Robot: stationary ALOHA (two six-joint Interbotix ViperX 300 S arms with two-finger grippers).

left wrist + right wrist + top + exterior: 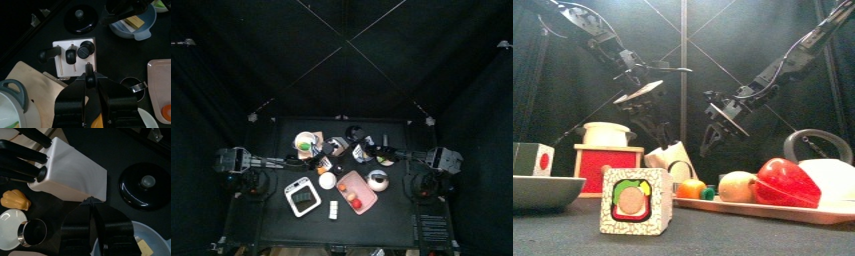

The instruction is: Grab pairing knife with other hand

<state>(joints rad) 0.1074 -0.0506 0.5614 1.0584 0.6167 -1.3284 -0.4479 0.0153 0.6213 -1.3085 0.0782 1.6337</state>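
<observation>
**Paring knife, apparently in the right gripper over mid-table**

The paring knife (87,201) seems to be the pale sliver pinched by the right gripper (91,204) above the knife block (73,170). The left gripper (89,76), jaws pressed together, hangs just left. The table (127,55) is crowded, and curtains (251,60) enclose it.

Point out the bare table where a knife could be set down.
Bare table lies along the front edge, in front of the pink cutting board and white tray. Around the knife block, pot lid and blue bowl, it is crowded.
</observation>
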